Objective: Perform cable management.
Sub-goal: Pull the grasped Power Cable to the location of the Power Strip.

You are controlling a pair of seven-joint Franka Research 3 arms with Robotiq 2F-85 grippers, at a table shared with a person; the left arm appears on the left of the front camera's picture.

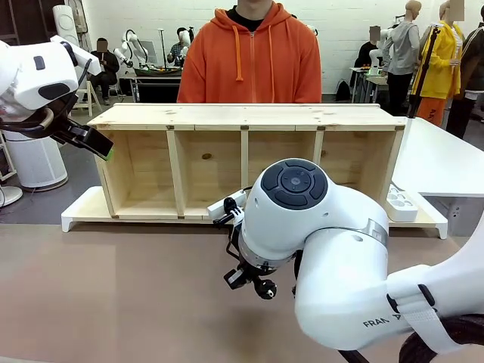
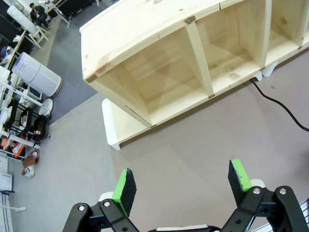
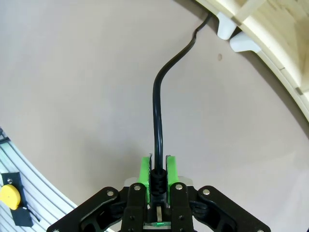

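Note:
In the right wrist view the thin black cable runs from between my right gripper's green pads up across the brown table. Its far end goes under the wooden shelf by a white foot. My right gripper is shut on the cable's ribbed end. A stretch of the same cable also lies by the shelf in the left wrist view. My left gripper is open and holds nothing; it hangs high beyond the shelf's left end.
The long shelf lies on its side across the table with its compartments facing me, and a person in an orange hoodie stands behind it. A white power strip sits at its right end. My right arm fills the foreground.

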